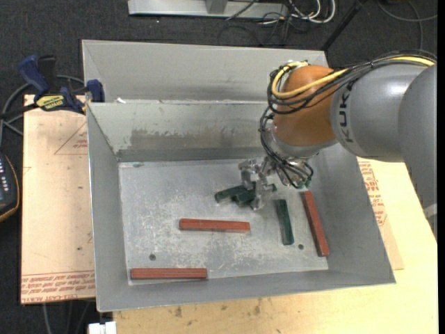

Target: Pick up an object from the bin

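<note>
Tool, spread not discernible, is placed at the right end of a small dark-green flat piece mid-frame; the piece could be pivoted away by off-centre contact.

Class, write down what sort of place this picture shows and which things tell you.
Probably a robotics lab: a grey KUKA robot arm reaches into a grey metal bin holding reddish-brown flat bars, and loose cables lie behind it.

Bin: grey sheet metal, matt; floor scuffed and speckled.
Red-brown bars: matt, smooth faces; material cannot be told.
Dark green bar: matt, smooth.
Orange cover on the arm: glossy.
Grey arm shell: smooth, slight sheen.
</note>
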You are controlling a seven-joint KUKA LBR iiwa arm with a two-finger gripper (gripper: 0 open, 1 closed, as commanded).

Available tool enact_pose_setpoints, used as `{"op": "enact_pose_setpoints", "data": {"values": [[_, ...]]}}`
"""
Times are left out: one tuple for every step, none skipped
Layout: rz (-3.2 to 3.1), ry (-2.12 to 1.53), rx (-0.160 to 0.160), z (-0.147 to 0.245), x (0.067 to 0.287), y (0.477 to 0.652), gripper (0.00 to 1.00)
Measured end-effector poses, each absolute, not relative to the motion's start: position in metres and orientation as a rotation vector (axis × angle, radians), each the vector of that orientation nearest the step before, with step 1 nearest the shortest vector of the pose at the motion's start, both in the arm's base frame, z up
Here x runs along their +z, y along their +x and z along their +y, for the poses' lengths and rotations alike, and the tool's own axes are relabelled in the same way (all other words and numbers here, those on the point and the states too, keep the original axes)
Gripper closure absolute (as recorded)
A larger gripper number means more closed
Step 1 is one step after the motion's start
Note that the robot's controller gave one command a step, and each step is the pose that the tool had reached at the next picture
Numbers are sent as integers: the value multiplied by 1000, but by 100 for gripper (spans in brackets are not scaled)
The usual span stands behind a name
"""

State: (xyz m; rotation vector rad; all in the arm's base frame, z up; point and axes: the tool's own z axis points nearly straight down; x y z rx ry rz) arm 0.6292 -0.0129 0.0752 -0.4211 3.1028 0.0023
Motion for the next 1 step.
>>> {"op": "enact_pose_setpoints", "data": {"values": [[3075, -576, -4, -31, 216, 632, 100]]}}
